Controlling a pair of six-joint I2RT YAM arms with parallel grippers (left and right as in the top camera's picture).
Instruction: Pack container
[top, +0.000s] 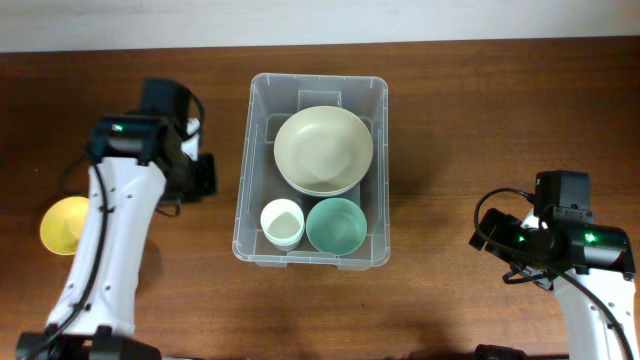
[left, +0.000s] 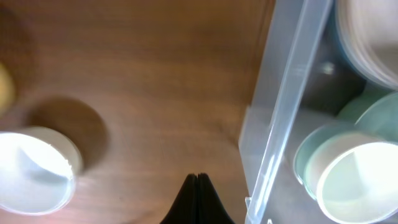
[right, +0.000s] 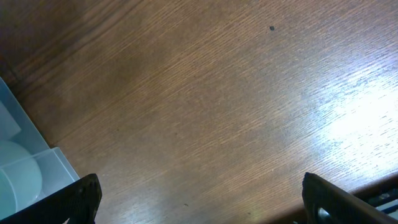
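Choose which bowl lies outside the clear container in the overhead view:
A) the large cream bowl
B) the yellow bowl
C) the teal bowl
B: the yellow bowl sits well to the left of the container, outside its walls, while the teal bowl and the large cream bowl are both inside it.

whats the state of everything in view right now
container: lidless, upright, holding three bowls
large cream bowl: upright, in container
small white bowl: upright, in container
teal bowl: upright, in container
yellow bowl: outside container, on table
loose white bowl: upright, outside container
left end effector: shut, empty
right end effector: open, empty
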